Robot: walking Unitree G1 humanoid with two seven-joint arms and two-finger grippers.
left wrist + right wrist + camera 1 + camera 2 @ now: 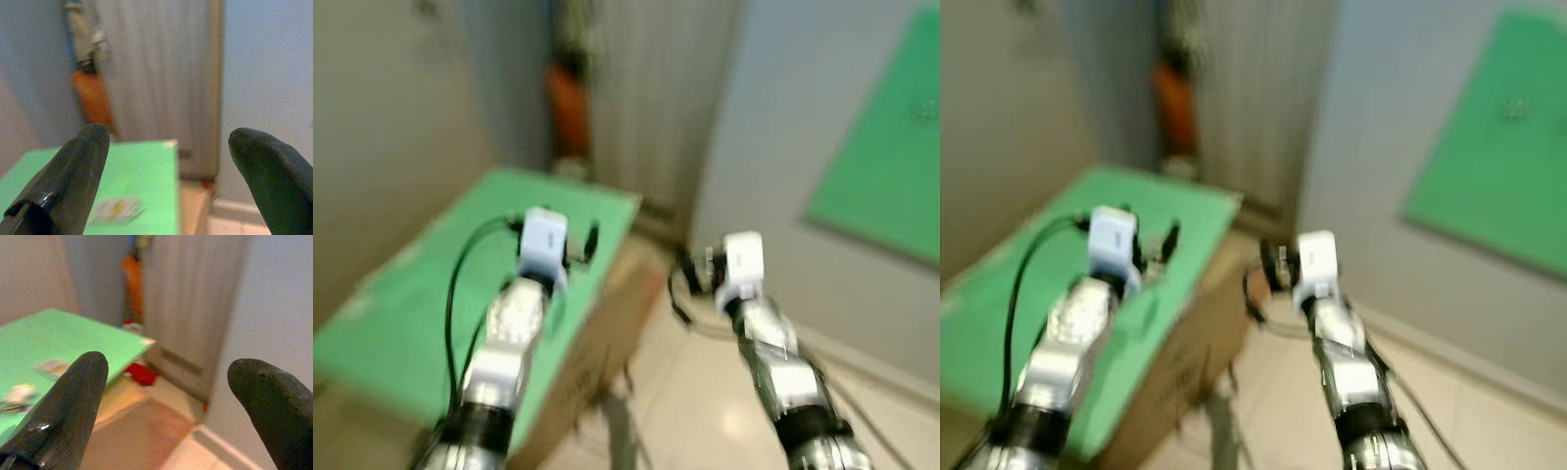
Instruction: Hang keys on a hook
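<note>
Keys (14,406) lie on green table (73,338), beyond left pincer (166,161).

Two grippers (166,161) (166,396) (both spread wide), one green-topped table (401,323), one green wall panel (891,176).

Green-topped cardboard box (431,294) at left; green panel (891,176) on wall; orange obj (570,108) in far corner, blurred.

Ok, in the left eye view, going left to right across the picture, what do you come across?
Green tabletop → left gripper over the tabletop's right part → right gripper above the floor → green panel on the wall. The picture is blurred, so small items are left out.
</note>
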